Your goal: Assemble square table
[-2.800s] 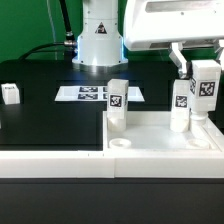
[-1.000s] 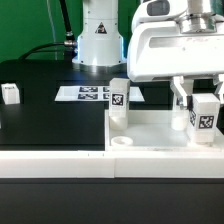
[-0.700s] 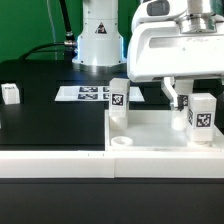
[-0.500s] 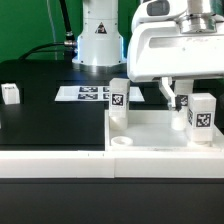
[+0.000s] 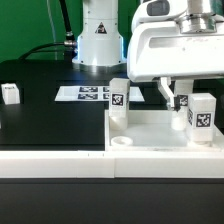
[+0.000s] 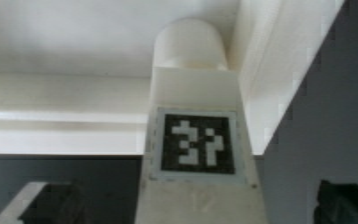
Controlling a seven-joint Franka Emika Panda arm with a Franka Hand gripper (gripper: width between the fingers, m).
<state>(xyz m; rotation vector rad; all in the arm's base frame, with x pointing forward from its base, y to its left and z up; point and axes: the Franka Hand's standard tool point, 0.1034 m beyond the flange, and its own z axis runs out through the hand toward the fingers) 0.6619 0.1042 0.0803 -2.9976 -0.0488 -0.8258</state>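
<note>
white square table top [image 5: 160, 135] flat in front, first leg [image 5: 118, 100] upright at its far corner on the exterior view's left, second leg [image 5: 203, 114] upright at the far right corner, gripper [image 6: 195, 203] jaws spread apart either side of a third leg at the near right corner, loose leg [image 5: 10, 94] and marker board [image 5: 95, 94] farther back

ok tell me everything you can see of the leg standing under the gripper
The leg is a white, plastic-looking block with black-and-white square tags on two faces and a rounded lower end. It stands upright at the corner of the square tabletop on the exterior view's right, resting on it. The open gripper straddles it, fingers clear of both sides; nothing else touches it.
</note>
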